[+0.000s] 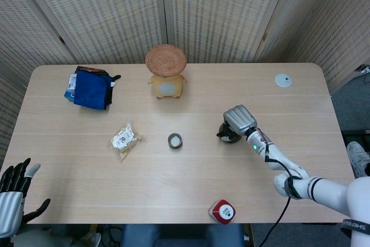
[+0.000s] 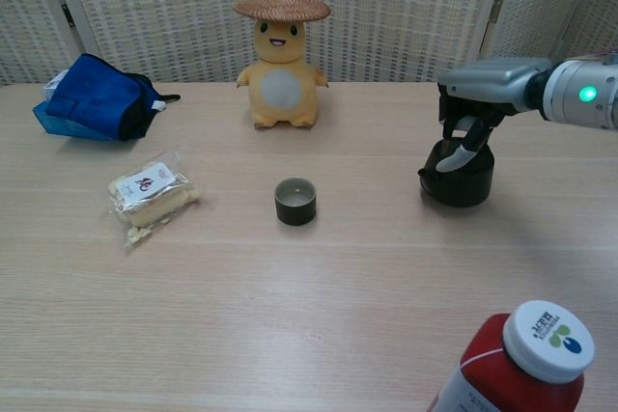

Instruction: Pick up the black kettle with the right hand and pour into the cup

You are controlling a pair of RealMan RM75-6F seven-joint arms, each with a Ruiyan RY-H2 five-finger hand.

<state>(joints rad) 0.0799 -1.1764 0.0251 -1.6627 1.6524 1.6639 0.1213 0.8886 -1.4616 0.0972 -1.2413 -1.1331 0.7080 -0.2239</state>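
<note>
The kettle stands on the worktop directly under my right robot hand, whose fingers curl down around its top; I cannot tell whether they grip it. The cup sits well to the left of that hand, with a wrapped snack further left. A yellow toy with a straw hat stands beyond the cup. My left robot hand hangs off the worktop's near left corner, fingers spread, holding nothing.
</note>
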